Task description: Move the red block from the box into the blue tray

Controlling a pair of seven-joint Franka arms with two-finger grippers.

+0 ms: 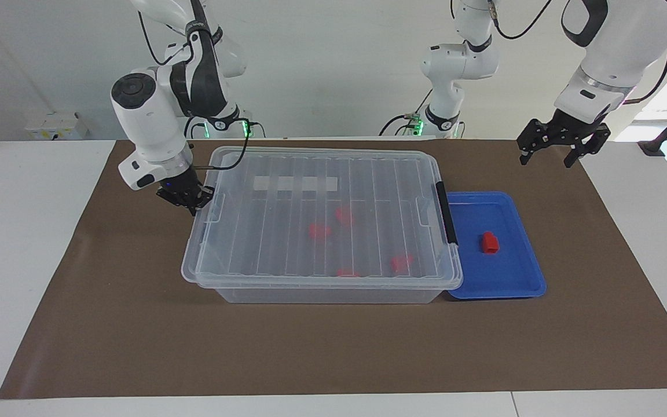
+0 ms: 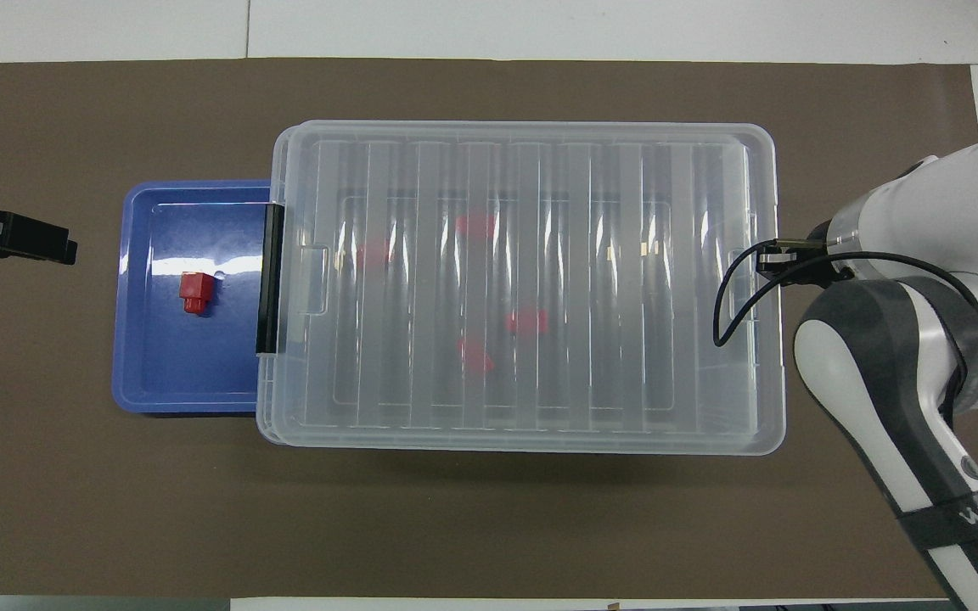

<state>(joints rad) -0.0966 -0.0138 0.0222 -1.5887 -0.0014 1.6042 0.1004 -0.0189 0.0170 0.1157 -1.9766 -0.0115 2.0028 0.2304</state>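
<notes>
The red block lies on its side in the blue tray, which lies against the box at the left arm's end. The box's clear ribbed lid lies over the box. My right gripper is shut on the lid's rim at the right arm's end. My left gripper hangs open and holds nothing, above the mat past the tray at the left arm's end.
Several other small red pieces show through the lid inside the box. A black latch handle sits on the box's end next to the tray. A brown mat covers the table.
</notes>
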